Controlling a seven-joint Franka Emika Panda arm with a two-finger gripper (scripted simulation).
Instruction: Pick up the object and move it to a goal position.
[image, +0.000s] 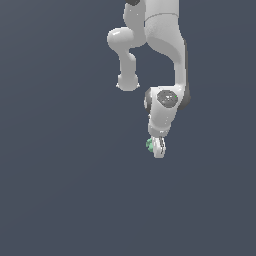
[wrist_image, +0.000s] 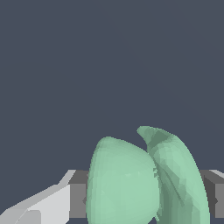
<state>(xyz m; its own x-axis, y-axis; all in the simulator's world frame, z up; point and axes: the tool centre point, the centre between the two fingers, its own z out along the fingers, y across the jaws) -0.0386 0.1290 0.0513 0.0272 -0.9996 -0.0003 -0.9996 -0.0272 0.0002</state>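
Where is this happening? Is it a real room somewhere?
Probably not a real room: it looks like a computer simulation. All around is flat, featureless grey-blue. Only a smooth white arm shows, its claw closed on a tiny green lump.

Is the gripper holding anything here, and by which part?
Yes: the gripper holds the small mint-green rounded lump, jaws on either side of its body. Exact contact spots are hidden.

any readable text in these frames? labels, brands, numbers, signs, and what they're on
None. No words, numbers, logos or signs show in either view.
The arm's white shell is unmarked.
The gripper carries no label.
The mint-green object between the fingers has a plain surface.
The backdrop is flat grey-blue.
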